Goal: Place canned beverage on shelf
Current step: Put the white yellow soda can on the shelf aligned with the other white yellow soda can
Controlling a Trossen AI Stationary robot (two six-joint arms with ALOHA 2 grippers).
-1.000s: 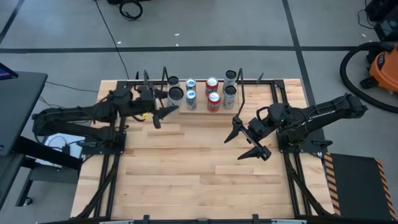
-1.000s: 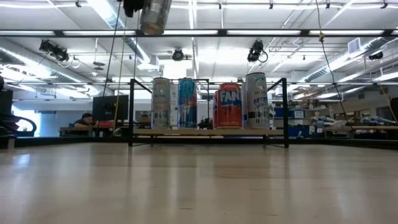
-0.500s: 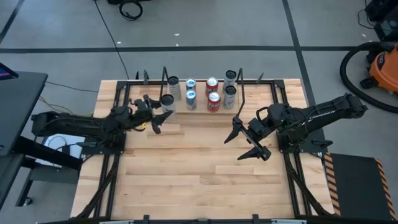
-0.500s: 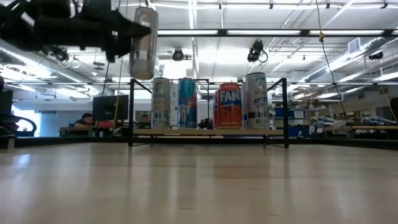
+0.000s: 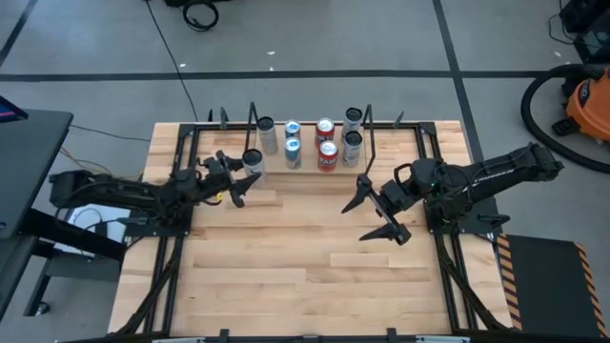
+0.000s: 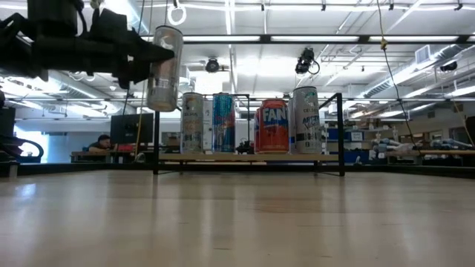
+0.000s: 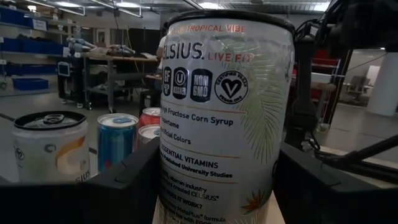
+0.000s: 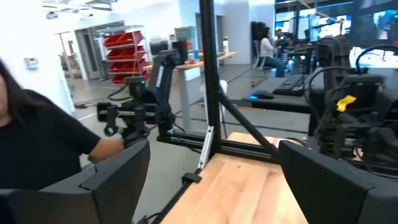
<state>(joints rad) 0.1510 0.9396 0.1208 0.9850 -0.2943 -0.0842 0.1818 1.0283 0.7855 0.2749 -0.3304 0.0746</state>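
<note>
The left gripper (image 5: pixel 240 174) fingers are clasping a white palm-printed Celsius can (image 7: pixel 225 118) upright, left of the shelf (image 6: pixel 249 157); the right gripper (image 5: pixel 375 210) is gaping wide

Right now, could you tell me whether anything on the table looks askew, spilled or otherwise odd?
Nothing stands out. The cans on the shelf stand upright, and the left gripper holds its can upright above the table, left of the shelf.

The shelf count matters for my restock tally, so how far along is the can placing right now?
Done: seven cans already stand on the shelf, among them a red can. In hand: the left gripper holds a white Celsius can upright in the air, just off the shelf's left end. Left: lowering it onto the board and letting go. The right gripper waits open over the table, holding nothing.
</note>
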